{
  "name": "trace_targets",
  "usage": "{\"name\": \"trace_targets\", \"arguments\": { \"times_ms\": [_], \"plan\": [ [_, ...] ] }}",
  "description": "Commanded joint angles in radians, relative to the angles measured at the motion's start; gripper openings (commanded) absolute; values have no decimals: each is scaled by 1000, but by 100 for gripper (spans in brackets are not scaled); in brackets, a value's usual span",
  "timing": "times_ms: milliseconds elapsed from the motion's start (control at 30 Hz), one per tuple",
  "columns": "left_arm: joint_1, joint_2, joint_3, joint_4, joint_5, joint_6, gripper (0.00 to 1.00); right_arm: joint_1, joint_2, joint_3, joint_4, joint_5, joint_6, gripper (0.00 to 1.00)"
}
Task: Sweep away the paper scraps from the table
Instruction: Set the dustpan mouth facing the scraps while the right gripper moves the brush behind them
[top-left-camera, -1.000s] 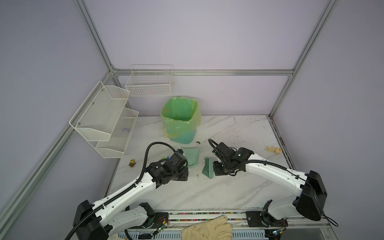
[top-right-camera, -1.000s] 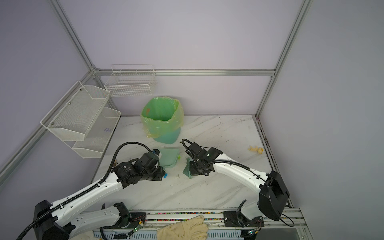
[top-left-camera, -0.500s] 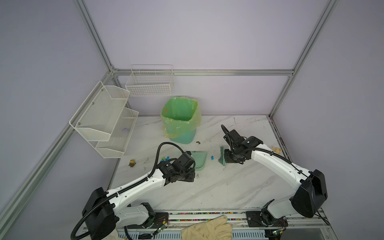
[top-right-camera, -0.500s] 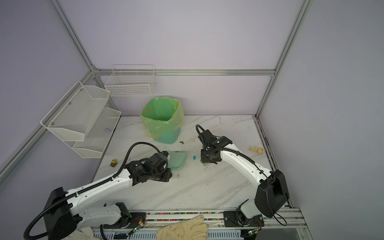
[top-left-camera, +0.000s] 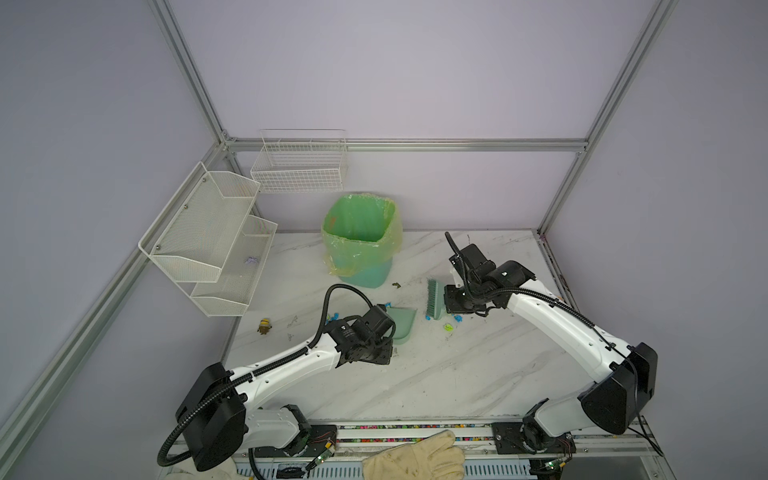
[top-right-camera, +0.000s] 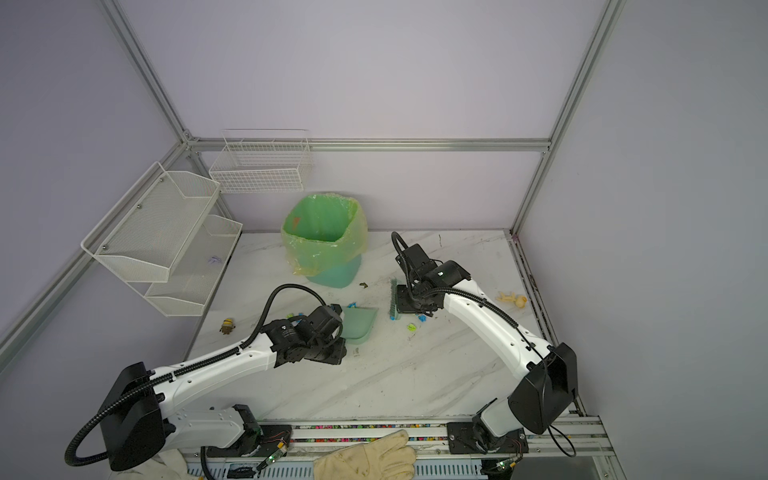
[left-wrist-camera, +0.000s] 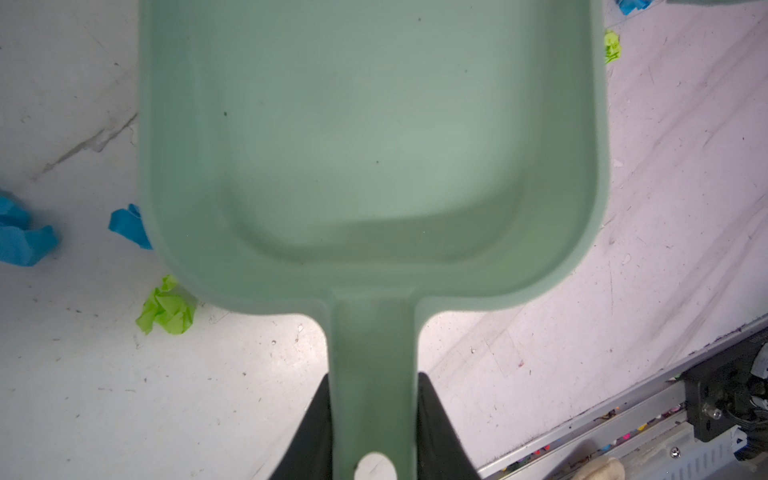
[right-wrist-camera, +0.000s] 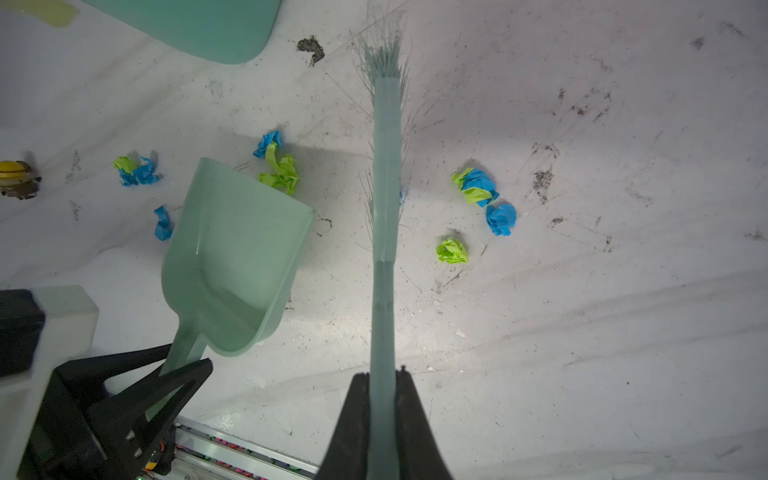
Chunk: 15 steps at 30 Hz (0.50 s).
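Dustpan, both top views: the green dustpan (top-left-camera: 402, 325) sits near the middle of the worktop (top-left-camera: 436, 374), with nothing in its pan.
Brush, both top views: the brush (top-left-camera: 435, 300) stands just beside the dustpan, apart from it.
Paper scraps, both top views: blue and lime paper scraps (top-left-camera: 448, 327) lie on the worktop beyond the brush from the dustpan. A few more lie on the dustpan's opposite side.
Bin, both top views: the lined bin (top-left-camera: 353, 249) stands past the dustpan's mouth, apart from it.
Left wrist view: the left end effector (left-wrist-camera: 374, 384) is clenched on the dustpan's handle. One blue wad lies against the dustpan's outer wall, and a lime wad lies just beside the base of the handle.
Right wrist view: the right end effector (right-wrist-camera: 381, 374) is clamped on the brush's handle. Three wads lie on the far side of the brush from the dustpan, and a blue-and-lime clump sits at a corner of the dustpan's mouth.
Step in hand: probably gathering, since both tools are gripped and no scraps are in the pan yet.
Next move: the brush likely has to get behind the three wads and drag them toward the dustpan. The dustpan's mouth should turn to face them with its lip flat on the worktop. The light wads may roll past the dustpan's sides.
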<state>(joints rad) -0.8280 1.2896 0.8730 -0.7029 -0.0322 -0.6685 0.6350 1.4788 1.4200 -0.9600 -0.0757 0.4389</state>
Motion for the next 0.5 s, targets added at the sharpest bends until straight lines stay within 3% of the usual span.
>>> {"name": "trace_targets", "arguments": {
  "times_ms": [0, 200, 467],
  "plan": [
    [-6, -22, 35, 27, -3, 14, 0, 6, -9, -14, 55, -35, 20, 0],
    [-6, -28, 40, 28, 1, 2, 0, 8, 26, -74, 102, -78, 22, 0],
    [-22, -23, 50, 25, 3, 1, 0, 2, 52, -60, 11, 63, -5, 0]
  ]
}}
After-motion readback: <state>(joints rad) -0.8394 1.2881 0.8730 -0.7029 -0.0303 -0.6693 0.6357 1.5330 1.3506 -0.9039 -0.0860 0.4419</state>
